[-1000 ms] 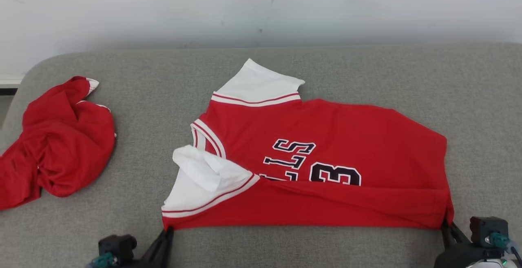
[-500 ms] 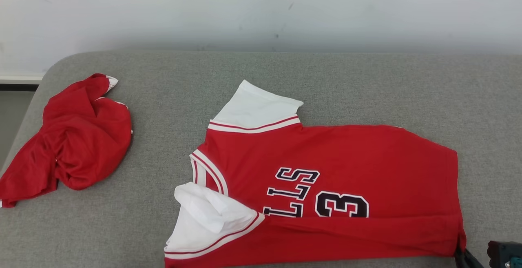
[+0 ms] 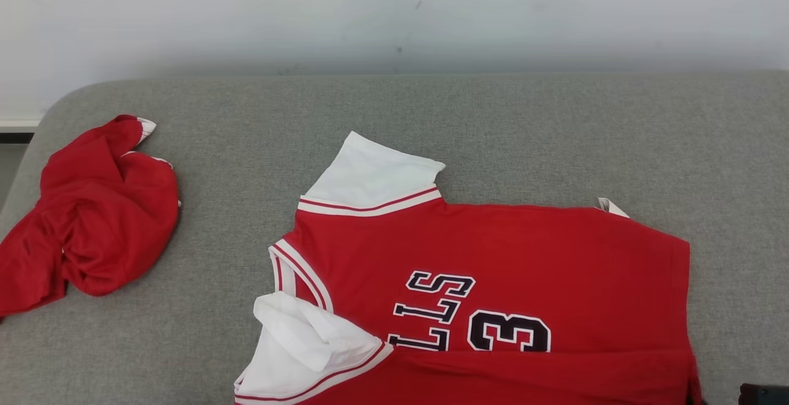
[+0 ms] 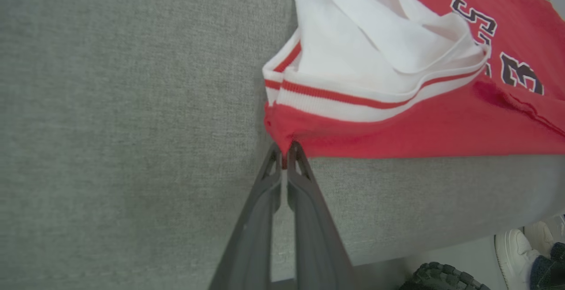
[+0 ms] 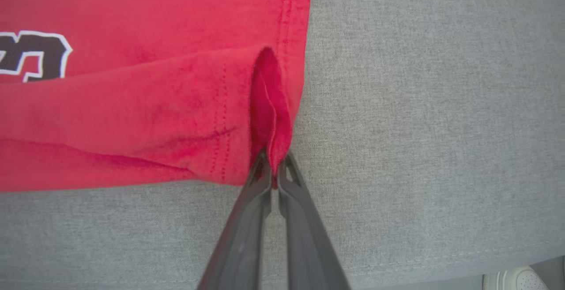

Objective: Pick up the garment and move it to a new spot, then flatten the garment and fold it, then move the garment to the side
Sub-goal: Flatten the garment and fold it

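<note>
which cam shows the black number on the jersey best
The head view: the black number on the jersey lies flat and sharp, down to the folded edge. The left wrist view catches it small and slanted at its right edge; the right wrist view has just a slice at its left edge.

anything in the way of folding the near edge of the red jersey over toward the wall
Nothing visible does. The left gripper and right gripper are shut on the near corners of the red and white jersey, with nothing lying on it. The crumpled red garment lies apart, off to the left on the grey cushion.
</note>
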{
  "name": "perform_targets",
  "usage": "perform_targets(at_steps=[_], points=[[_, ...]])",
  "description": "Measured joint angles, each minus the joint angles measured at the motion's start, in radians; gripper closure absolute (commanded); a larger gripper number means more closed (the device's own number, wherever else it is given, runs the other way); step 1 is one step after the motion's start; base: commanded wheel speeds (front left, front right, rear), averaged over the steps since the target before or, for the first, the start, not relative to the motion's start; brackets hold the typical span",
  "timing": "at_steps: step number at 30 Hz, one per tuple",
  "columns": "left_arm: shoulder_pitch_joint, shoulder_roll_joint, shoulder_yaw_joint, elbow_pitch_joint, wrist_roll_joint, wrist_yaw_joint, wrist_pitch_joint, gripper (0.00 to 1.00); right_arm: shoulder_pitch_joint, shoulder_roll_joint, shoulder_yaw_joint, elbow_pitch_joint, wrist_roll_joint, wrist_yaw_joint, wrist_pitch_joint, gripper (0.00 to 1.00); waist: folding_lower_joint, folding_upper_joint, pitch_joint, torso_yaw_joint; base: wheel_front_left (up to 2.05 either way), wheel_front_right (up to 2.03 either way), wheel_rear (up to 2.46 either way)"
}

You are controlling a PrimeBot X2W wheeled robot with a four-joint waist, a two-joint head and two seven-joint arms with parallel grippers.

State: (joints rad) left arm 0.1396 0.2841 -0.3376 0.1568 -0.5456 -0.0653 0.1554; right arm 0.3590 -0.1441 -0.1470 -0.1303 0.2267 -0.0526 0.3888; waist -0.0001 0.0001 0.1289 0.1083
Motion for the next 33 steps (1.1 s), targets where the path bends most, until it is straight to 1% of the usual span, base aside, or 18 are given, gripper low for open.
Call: perform_targets(at_steps=[8,12,16,19,21,23,27,30,31,33], points=[[0.032,0.005,-0.005,-0.057,-0.003,0.049,0.108,0.00,-0.021,-0.003,0.010,-0.009,0.004,0.001,0.025,0.00,0.0001,0.0001,0.002,-0.005,0.00,0.00,0.00],[0.040,0.005,0.014,-0.122,-0.023,0.066,0.105,0.00,-0.025,0.002,0.009,-0.016,0.019,0.003,0.004,0.00,0.0000,0.0000,-0.015,-0.001,0.00,0.00,0.00],[0.015,0.005,0.047,-0.198,-0.010,0.075,0.038,0.00,-0.088,0.020,0.011,-0.040,0.023,0.006,-0.053,0.00,0.0000,-0.0001,-0.040,0.003,0.00,0.00,0.00],[-0.039,-0.005,0.059,-0.239,0.007,0.074,-0.013,0.00,-0.126,0.059,0.010,-0.049,0.043,-0.002,-0.100,0.00,0.0000,0.0000,-0.062,0.005,0.00,0.00,0.00],[-0.071,-0.024,0.064,-0.251,0.019,0.074,-0.049,0.00,-0.141,0.072,0.028,-0.049,0.048,-0.003,-0.127,0.00,0.0000,-0.0001,-0.077,0.006,0.00,0.00,0.00],[-0.094,-0.044,0.059,-0.251,0.026,0.074,-0.072,0.00,-0.162,0.075,0.051,-0.045,0.048,-0.003,-0.154,0.00,0.0000,0.0000,-0.091,0.005,0.00,0.00,0.00],[-0.127,-0.058,0.038,-0.228,0.068,0.074,-0.123,0.00,-0.190,0.081,0.097,-0.027,0.041,0.000,-0.209,0.00,0.0000,-0.0001,-0.115,-0.006,0.00,0.00,0.00],[-0.127,-0.063,0.034,-0.208,0.119,0.100,-0.164,0.00,-0.215,0.088,0.125,-0.011,0.038,0.000,-0.257,0.00,0.0000,-0.0001,-0.126,-0.024,0.00,0.00,0.00],[-0.127,-0.063,0.034,-0.208,0.119,0.100,-0.164,0.00,-0.215,0.088,0.125,-0.011,0.038,0.000,-0.257,0.00,0.0000,-0.0001,-0.126,-0.024,0.00,0.00,0.00],[-0.125,-0.062,0.034,-0.200,0.151,0.111,-0.189,0.00,-0.236,0.095,0.137,-0.003,0.038,-0.002,-0.291,0.00,0.0000,0.0000,-0.132,-0.038,0.00,0.00,0.00]])
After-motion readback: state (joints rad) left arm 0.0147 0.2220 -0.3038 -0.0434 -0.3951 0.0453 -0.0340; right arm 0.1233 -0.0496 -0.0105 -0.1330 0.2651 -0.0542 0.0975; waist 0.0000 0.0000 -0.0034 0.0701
